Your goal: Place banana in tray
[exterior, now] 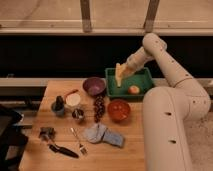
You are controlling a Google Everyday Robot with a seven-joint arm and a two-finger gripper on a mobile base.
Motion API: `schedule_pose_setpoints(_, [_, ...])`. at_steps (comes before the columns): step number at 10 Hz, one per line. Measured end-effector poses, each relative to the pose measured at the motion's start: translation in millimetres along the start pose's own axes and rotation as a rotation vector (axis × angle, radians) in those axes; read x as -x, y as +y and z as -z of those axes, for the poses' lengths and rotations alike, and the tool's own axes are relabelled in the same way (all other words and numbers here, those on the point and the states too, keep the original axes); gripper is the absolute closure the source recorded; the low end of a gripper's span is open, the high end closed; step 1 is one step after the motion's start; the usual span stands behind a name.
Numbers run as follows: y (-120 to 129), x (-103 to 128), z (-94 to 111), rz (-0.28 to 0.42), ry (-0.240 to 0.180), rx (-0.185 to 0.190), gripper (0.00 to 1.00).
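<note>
Found the white arm's claw right of centre in the upper half of the frame, clamped together on the upper part of a pale yellow, tapered banana. Saw the banana held close to upright over the left part of the green rectangular plastic tray with low walls. Could not tell whether its lower tip touched the tray floor. Noted a small round orange fruit lying inside the tray, right of the banana and apart from it. Saw the tray standing at the far edge of the pale wooden surface. Just left of the tray, noted a round purple bowl; below the tray, a round red bowl, with a dark bunch of grapes beside it on the left. Toward the lower centre, picked out a crumpled blue-grey cloth, a metal fork to its left, and a black-handled utensil at lower left.
</note>
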Motion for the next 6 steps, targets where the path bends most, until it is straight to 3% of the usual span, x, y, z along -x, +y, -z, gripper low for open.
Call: schedule_pose_setpoints(6, [-1.2,-0.9,-0.3,-0.001,0.003,-0.001,1.0])
